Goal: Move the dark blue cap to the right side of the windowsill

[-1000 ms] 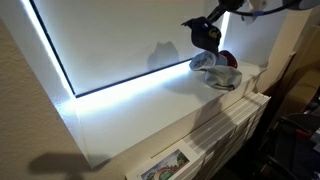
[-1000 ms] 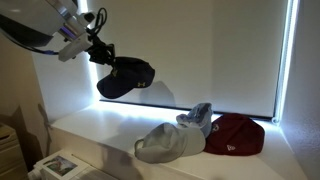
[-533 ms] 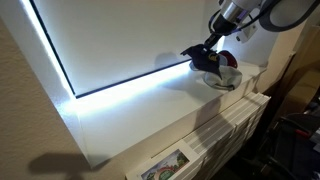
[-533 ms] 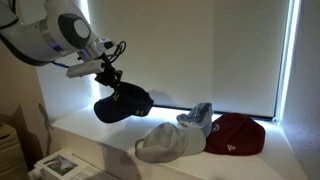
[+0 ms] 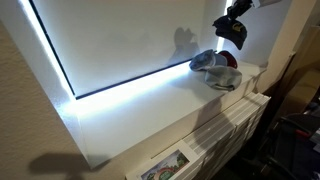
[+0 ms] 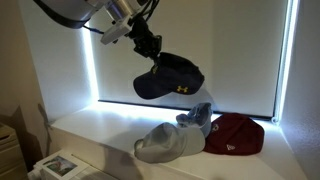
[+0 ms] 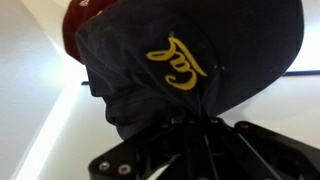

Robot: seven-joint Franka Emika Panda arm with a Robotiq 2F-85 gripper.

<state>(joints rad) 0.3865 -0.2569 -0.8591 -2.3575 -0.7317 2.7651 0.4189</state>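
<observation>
My gripper [image 6: 148, 47] is shut on the dark blue cap [image 6: 168, 78], which has a yellow logo, and holds it in the air well above the windowsill [image 6: 95, 132]. In an exterior view the cap [image 5: 231, 33] hangs above the grey cap [image 5: 208, 63] and the red cap [image 5: 229, 60]. In the wrist view the dark blue cap [image 7: 190, 60] fills most of the frame and hides the fingertips [image 7: 190, 118]; the red cap [image 7: 75, 25] shows behind it.
A grey cap [image 6: 172, 143] and a red cap [image 6: 235, 135] lie side by side on the sill. A white blind [image 6: 200, 40] with bright light at its edges stands behind. A radiator [image 5: 225, 125] sits under the sill, with a paper [image 5: 165, 166] near its end.
The gripper has lifted the dark blue cap higher and carried it along the sill, to above the grey and red caps.
</observation>
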